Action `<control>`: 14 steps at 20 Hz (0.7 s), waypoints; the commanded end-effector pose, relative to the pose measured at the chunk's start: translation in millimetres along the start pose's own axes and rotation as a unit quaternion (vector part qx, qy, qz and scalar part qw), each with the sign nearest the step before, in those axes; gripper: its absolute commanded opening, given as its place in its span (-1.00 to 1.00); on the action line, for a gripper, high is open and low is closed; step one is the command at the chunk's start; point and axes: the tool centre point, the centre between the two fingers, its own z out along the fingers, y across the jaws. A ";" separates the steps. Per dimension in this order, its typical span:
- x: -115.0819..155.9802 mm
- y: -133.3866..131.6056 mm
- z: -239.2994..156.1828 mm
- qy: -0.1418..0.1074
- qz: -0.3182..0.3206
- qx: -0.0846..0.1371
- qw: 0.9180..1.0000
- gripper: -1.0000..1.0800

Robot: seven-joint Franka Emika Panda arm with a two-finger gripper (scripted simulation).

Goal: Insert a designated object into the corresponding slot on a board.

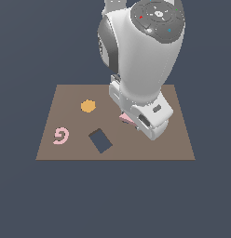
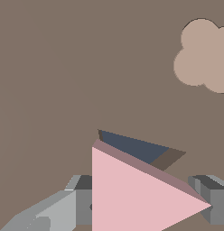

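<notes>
Where the white arm (image 1: 138, 56) bends low over the brown board (image 1: 66, 100) in the exterior view, its bulk covers most of the board's half toward that view's right, and only a small pink corner of the triangle piece (image 1: 125, 118) shows beside the tool (image 1: 136, 124). The wrist view gives the closer account: the pink triangle (image 2: 136, 194) fills the foreground, flat face toward the camera, with a grey finger (image 2: 57, 210) against one side and another grey finger against the tip on the opposite side, so the tool is clenched on the triangle. Just beyond the piece's upper edge lies the dark triangular slot (image 2: 132, 146), partly overlapped by the triangle; the piece sits offset from the cut-out and is not seated in it, though whether it touches the board cannot be told. Farther off on the board in the wrist view is a pale tan clover-shaped piece (image 2: 202, 56), nearly the board's own colour. In the exterior view, an orange hexagon (image 1: 88, 106) rests toward the view's left, a pink spiral (image 1: 61, 135) lies nearer the board's left edge, and a dark rectangular cut-out (image 1: 100, 141) sits tilted between the spiral and the tool. The board lies flat on a dark blue-grey surface (image 1: 24, 195).
</notes>
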 end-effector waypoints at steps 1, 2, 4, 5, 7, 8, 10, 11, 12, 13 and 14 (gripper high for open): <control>2.9 2.3 -0.4 0.000 -0.032 0.000 1.000 -1.00; 4.0 2.9 -0.4 0.000 -0.042 0.000 0.999 -1.00; 6.0 4.0 -0.5 0.000 -0.060 0.000 0.998 -1.00; 6.8 4.5 -0.5 0.000 -0.068 0.000 0.998 -1.00; 8.3 5.2 -0.6 0.000 -0.082 0.000 0.997 -1.00; 9.0 5.5 -0.6 0.000 -0.088 0.000 0.996 -1.00; 10.0 5.9 -0.6 0.000 -0.096 0.000 0.995 -1.00; 10.4 6.0 -0.6 0.000 -0.099 0.000 0.995 -1.00; 10.6 6.1 -0.6 0.000 -0.102 0.000 0.995 -1.00; 10.8 6.1 -0.6 0.000 -0.103 0.000 0.995 -1.00; 10.9 6.1 -0.6 0.000 -0.104 0.000 0.995 -1.00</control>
